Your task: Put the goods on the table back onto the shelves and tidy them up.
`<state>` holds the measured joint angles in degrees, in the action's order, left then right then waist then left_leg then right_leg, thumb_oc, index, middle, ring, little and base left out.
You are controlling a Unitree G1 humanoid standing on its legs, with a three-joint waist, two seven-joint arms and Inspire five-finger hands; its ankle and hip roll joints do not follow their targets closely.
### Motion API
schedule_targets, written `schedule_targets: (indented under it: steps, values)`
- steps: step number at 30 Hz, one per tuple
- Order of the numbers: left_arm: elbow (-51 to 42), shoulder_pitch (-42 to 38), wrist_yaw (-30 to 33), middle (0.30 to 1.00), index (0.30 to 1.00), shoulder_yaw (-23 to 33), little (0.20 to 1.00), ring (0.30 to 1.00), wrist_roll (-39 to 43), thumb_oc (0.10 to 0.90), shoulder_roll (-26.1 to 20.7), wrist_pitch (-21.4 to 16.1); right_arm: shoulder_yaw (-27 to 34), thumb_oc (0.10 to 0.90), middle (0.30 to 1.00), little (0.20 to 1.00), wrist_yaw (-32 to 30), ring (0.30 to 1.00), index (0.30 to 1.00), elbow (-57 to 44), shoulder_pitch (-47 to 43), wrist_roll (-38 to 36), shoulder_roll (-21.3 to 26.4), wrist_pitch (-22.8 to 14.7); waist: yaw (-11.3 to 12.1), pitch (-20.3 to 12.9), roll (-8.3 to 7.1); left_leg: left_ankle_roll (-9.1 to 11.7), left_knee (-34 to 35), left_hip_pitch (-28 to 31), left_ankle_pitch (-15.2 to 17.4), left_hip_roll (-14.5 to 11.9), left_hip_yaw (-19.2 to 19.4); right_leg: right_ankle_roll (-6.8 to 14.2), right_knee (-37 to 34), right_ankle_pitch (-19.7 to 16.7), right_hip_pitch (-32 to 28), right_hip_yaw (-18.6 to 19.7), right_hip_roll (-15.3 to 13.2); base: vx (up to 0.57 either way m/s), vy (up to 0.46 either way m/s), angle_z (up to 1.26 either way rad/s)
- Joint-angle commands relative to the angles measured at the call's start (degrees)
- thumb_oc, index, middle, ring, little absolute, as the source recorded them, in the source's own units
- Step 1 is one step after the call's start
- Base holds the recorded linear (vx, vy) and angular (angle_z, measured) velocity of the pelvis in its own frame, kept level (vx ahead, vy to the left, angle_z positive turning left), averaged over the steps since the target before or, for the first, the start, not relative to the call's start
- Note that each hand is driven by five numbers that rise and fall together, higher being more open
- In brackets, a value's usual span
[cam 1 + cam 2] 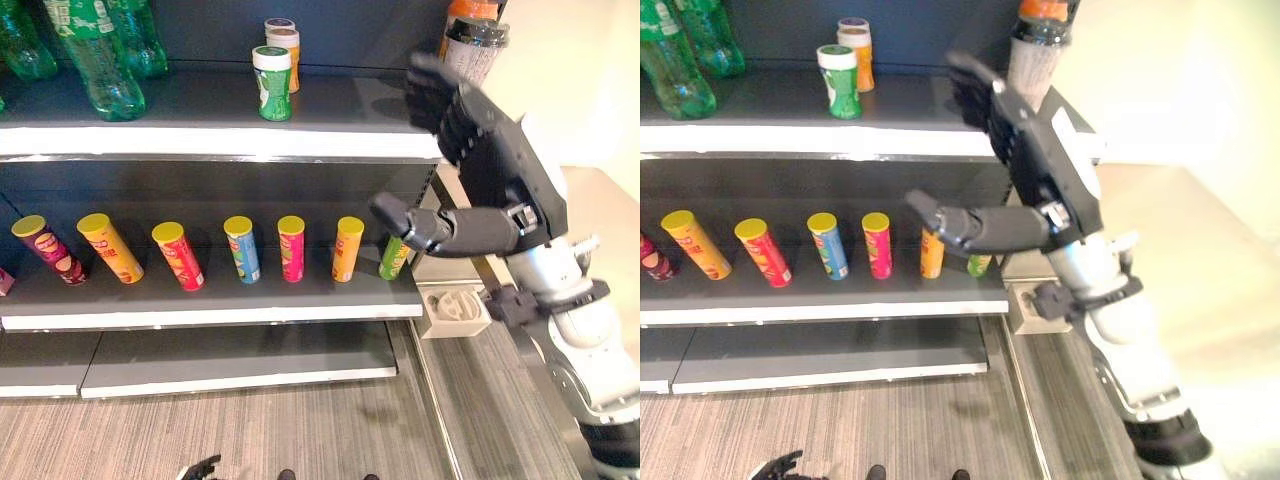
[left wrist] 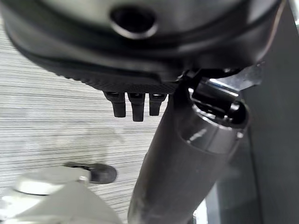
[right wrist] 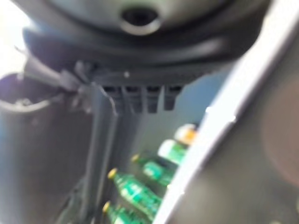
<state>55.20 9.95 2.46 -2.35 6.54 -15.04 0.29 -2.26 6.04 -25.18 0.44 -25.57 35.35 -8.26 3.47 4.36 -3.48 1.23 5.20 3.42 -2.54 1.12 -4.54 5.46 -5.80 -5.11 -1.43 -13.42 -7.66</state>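
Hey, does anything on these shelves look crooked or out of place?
No. On the middle shelf, the yellow-lidded chip cans all stand upright.

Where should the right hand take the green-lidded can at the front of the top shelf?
Grip the green-lidded can round its mid-body, coming from the shelf's open front. It stands upright near the edge, with another can close behind it. The right hand, fingers open, is raised to its right.
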Motion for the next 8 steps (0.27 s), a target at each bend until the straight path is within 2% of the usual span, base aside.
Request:
schedule_targets:
  steps: [1, 5, 8]
  values:
    - [1.20, -2.30, -1.53, 0.900, 0.900, -0.94, 0.900, 0.900, -2.41, 0.800, -2.33, -2.30, 0.07, 0.800, 0.900, 0.900, 4.58, 0.900, 0.900, -2.86, -3.17, -2.38, 2.84, -1.73, -0.56, -0.77, 1.19, 2.22, -0.20, 1.08, 5.73, -3.76, 2.26, 5.28, 1.96, 2.78, -1.71, -1.32, -4.54, -0.01, -0.016, -0.40]
    - [0.15, -1.84, -2.43, 0.900, 0.900, -1.22, 0.900, 0.900, -3.17, 0.800, -2.33, -2.71, -0.44, 0.800, 0.900, 0.900, 8.11, 0.900, 0.900, -1.52, 4.61, -3.43, 0.82, -0.25, -1.87, -0.68, 1.44, 2.36, -0.20, 1.51, 5.89, -4.07, 3.45, 5.25, 1.81, 2.60, -1.40, -0.24, -4.30, 0.00, -0.009, -0.17]
    - [-0.18, -1.89, -3.36, 0.900, 0.900, -1.21, 0.900, 0.900, -3.68, 0.800, -2.35, -2.95, -1.09, 0.800, 0.900, 0.900, 9.44, 0.900, 0.900, 3.45, 9.37, 0.86, 1.51, 1.09, -3.08, -0.46, 1.64, 2.59, -0.20, 1.89, 5.97, -4.43, 4.54, 5.27, 1.68, 2.50, -1.26, 0.52, -4.17, -0.01, -0.011, -0.26]
